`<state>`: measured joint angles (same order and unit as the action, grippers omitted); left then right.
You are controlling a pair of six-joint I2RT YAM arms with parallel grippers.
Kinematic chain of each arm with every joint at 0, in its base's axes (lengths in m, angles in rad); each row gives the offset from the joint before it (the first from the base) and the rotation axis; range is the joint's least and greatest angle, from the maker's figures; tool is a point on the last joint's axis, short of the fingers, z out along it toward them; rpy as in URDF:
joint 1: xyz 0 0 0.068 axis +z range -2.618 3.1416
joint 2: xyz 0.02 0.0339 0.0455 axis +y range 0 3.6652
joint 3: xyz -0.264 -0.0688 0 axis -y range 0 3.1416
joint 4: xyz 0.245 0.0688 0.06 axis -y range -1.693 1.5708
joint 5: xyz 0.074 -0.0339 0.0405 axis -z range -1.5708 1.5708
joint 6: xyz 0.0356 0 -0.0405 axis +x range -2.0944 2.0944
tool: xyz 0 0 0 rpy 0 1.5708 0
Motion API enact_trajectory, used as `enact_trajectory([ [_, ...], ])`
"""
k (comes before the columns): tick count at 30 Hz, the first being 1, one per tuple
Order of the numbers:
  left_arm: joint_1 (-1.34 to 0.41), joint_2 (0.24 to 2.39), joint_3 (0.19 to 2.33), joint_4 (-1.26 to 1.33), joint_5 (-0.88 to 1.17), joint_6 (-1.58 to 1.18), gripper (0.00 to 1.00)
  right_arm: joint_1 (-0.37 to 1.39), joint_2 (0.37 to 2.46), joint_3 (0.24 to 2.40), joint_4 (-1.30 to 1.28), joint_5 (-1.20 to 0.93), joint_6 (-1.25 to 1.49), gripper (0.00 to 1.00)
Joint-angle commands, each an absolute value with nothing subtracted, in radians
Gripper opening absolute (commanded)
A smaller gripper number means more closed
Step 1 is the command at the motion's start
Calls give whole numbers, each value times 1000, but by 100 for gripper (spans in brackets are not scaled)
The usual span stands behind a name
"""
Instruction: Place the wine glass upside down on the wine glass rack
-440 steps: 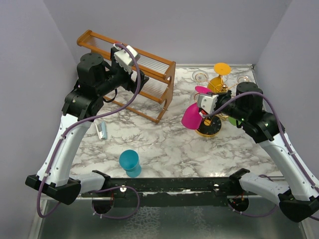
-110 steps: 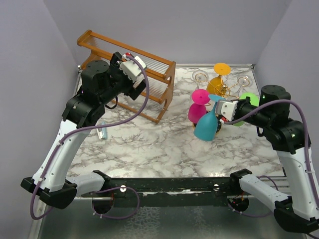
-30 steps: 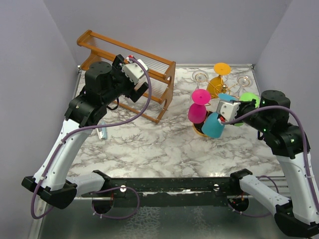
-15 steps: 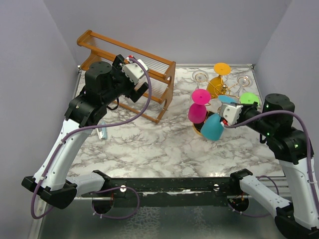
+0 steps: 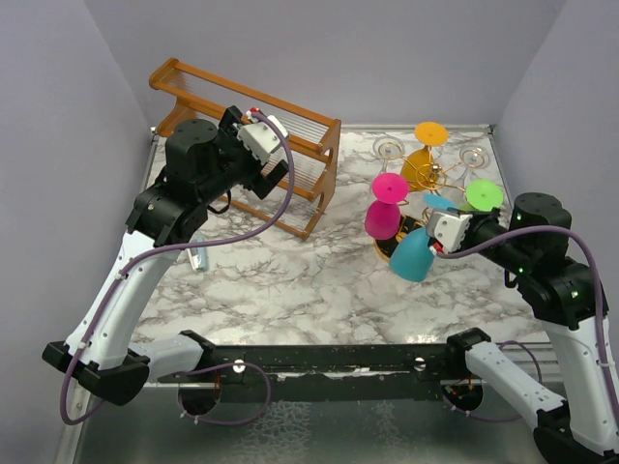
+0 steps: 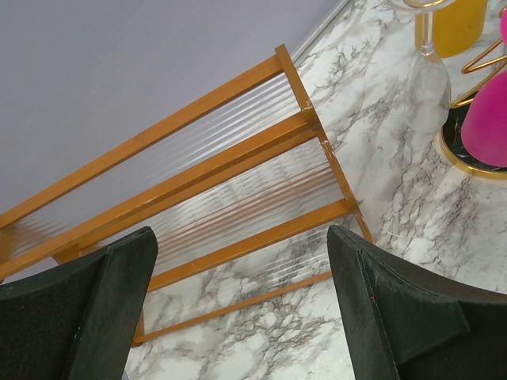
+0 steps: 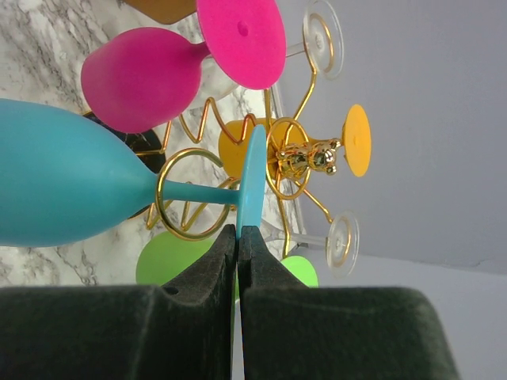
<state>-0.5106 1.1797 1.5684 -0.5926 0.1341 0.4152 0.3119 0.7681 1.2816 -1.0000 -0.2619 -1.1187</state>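
The teal wine glass (image 7: 71, 182) is at the near side of the wine glass rack (image 7: 297, 158), bowl tilted down and outward, foot (image 7: 252, 178) up among the gold wire arms. In the right wrist view its stem crosses one gold loop; whether it is threaded through is unclear. The right gripper (image 7: 238, 231) is pinched tight on the rim of that foot. A pink glass (image 5: 382, 217), a yellow one (image 5: 423, 159), a green one (image 5: 482, 195) and two clear ones (image 5: 388, 148) hang foot-up on the other arms, over the rack's black, gold-rimmed base (image 6: 455, 150). The left gripper (image 6: 242, 237) is raised, fingers spread wide and holding nothing, over the wooden slatted shelf (image 5: 290, 135) on the marble tabletop (image 5: 290, 280).
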Motion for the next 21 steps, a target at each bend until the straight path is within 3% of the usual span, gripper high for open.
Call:
enact_trajectory([
  [1, -506, 1183, 1578, -581, 162, 421, 91, 302, 748, 1256, -1005, -293, -1095, 1],
  [21, -505, 1180, 1565, -581, 172, 426, 91, 289, 733, 1216, -1006, -310, -1086, 13],
])
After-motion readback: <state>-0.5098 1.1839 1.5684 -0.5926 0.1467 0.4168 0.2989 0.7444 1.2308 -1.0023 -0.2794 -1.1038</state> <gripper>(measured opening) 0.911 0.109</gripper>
